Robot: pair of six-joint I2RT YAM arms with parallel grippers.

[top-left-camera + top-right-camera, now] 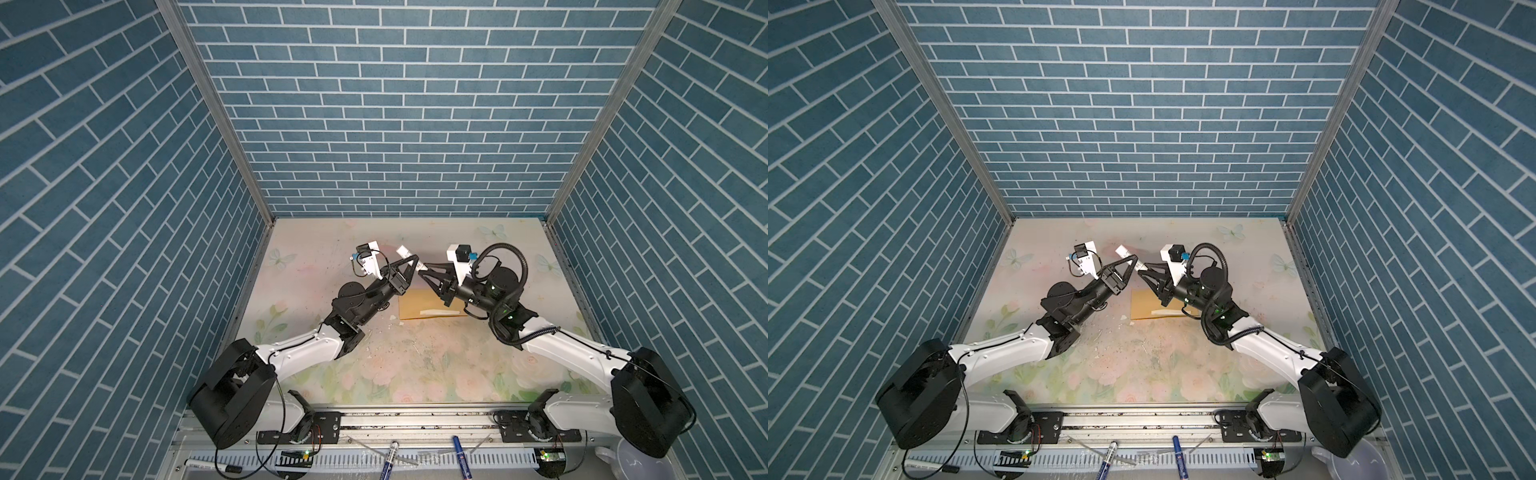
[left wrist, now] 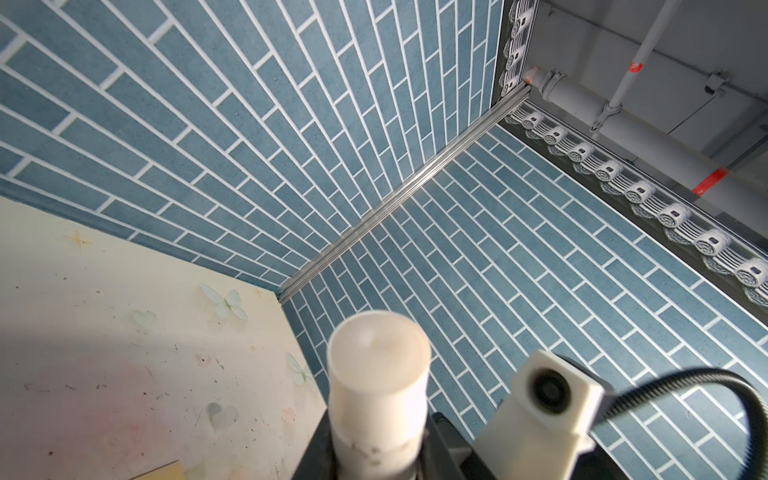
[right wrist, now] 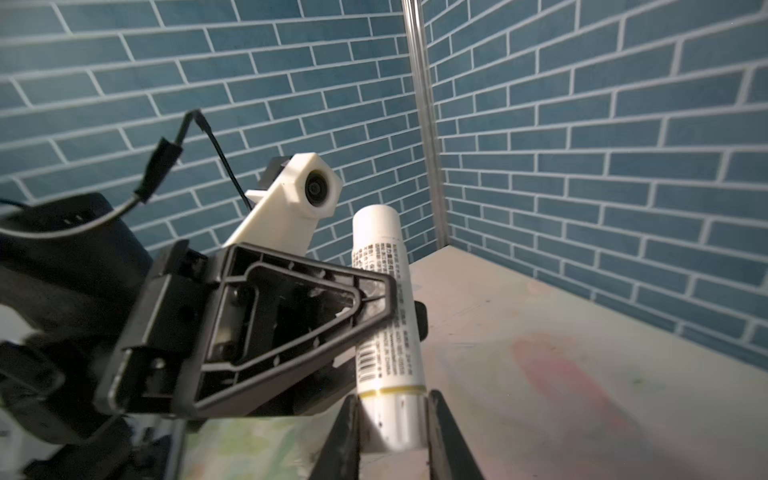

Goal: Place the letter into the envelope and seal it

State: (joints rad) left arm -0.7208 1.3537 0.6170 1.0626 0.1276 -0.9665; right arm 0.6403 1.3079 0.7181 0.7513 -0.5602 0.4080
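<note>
The right fingers (image 1: 424, 269) are nearly closed on one end of a white glue stick (image 3: 386, 316), on the short section past its yellow band. This looks like the cap, though it could be the twist base, as the wrist view is too close to tell. The left fingers (image 1: 414, 261) are clamped across the barrel further up, so both arms hold the stick in the air, tilted, above the desk (image 1: 415, 365).

The step in hand appears to be uncapping. To do it well, the left fingers should hold the barrel firm while the right fingers pull straight along the stick's axis. A sideways pull could twist the barrel out of the grip.

The envelope (image 1: 419, 309) lies flat on the desk just below the two sets of fingers, partly under the right arm. A pale strip (image 1: 434, 311) shows on it. This may be the edge of the letter already tucked in, but the top views cannot confirm that. The opened stick then goes to the flap.
</note>
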